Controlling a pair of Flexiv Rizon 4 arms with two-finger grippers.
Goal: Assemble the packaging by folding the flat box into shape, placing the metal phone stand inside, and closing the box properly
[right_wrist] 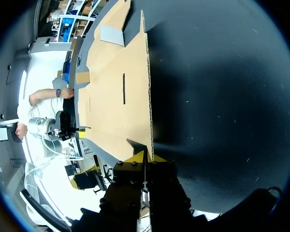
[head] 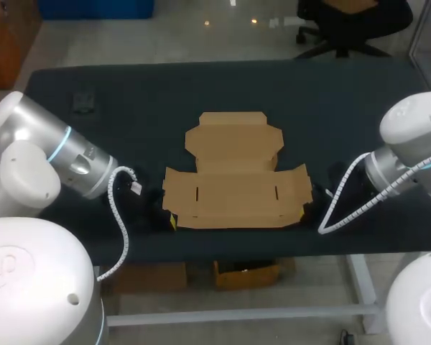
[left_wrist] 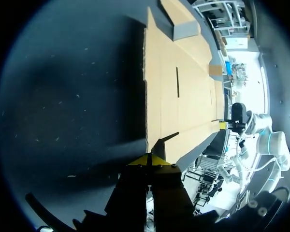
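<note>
While the dark table [head: 330, 93] takes up the whole stage, both arms are down low at its near edge: the left arm [head: 65, 154] comes in from the left and the right arm [head: 409, 151] from the right. Between them lies the flat box [head: 233, 190], plain brown cardboard spread open in the middle of the table. Its wide main panel is nearest the robot, and a smaller lid panel with side flaps stretches away toward the far side. Two thin slots are cut into the main panel, one toward each end.

Now the left gripper [head: 172, 219] is right at the box's near left corner. From its wrist camera, the left gripper [left_wrist: 149, 159] has its yellow tips pressed together with nothing between them, right at the cardboard's edge [left_wrist: 183, 87] by that corner. It is the mirror picture on the other side: the right gripper [head: 307, 210] sits at the near right corner, and up close the right gripper [right_wrist: 145, 157] is likewise shut empty at the board's edge [right_wrist: 121, 87].

Far off near the back left corner rests a small dark object [head: 82, 100]; I cannot tell what it is.
</note>
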